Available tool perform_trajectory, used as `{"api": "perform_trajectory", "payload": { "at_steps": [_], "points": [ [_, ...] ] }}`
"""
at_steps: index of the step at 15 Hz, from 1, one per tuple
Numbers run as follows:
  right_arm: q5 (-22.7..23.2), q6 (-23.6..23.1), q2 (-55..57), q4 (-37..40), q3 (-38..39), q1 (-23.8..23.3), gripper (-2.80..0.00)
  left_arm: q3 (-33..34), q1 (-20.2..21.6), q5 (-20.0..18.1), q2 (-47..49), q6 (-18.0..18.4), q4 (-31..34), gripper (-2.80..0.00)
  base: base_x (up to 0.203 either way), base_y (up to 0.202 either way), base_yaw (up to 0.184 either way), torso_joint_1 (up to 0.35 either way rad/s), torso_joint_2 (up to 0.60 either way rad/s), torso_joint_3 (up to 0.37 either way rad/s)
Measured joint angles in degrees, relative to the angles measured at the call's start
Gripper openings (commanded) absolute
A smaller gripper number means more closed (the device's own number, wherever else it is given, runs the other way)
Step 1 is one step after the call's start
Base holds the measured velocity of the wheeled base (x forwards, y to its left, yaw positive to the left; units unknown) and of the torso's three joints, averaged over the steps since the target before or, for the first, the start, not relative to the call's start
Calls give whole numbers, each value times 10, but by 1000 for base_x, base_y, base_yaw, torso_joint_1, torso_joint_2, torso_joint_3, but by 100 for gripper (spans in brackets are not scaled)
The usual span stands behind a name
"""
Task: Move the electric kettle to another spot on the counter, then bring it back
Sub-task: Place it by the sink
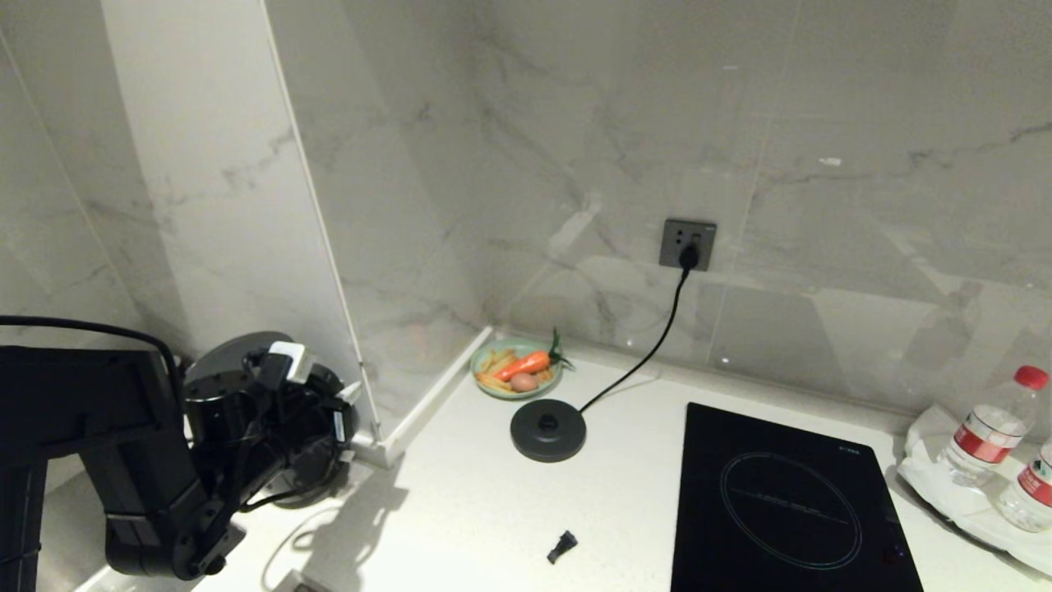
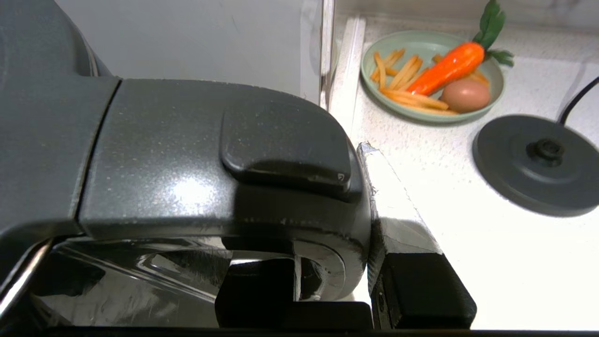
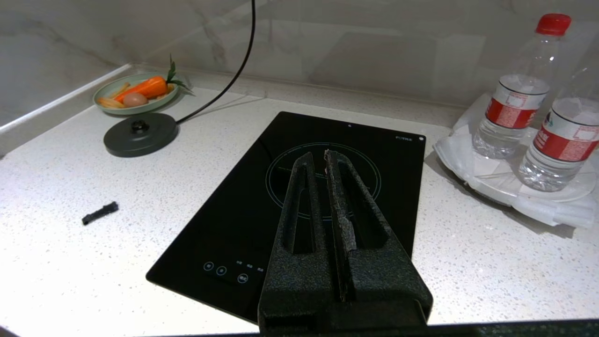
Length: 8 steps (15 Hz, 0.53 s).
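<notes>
The electric kettle (image 1: 238, 362) is seen at the desk's (image 1: 460, 493) far left, beside the wall panel, well apart from its base disc (image 1: 548, 430). Its handle (image 2: 224, 159) is grasped by the left pincer (image 2: 327, 262). The right pincer (image 3: 323, 164) is held clenched and empty over the cooktop (image 3: 262, 196).

white counter (image 1: 460, 510) with cooktop (image 1: 789, 501), base disc (image 1: 548, 430)

Stone, glass and dark plastic

The worktop (image 3: 70, 262) is white speckled stone; the electric kettle (image 2: 187, 154) handle, at centre frame, is finely flecked dark plastic over a glossy body; the cooktop (image 3: 243, 196) is glossy black glass; the right claw (image 3: 317, 161) looks rough and grainy.
</notes>
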Motion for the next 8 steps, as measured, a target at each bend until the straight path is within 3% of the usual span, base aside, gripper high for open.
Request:
{"api": "perform_trajectory", "payload": {
  "at_steps": [8],
  "points": [
    [0,0,0,0,0,0,-280,-6,5,8,0,-1,5,-280,0,0,0,0,0,0]
  ]
}}
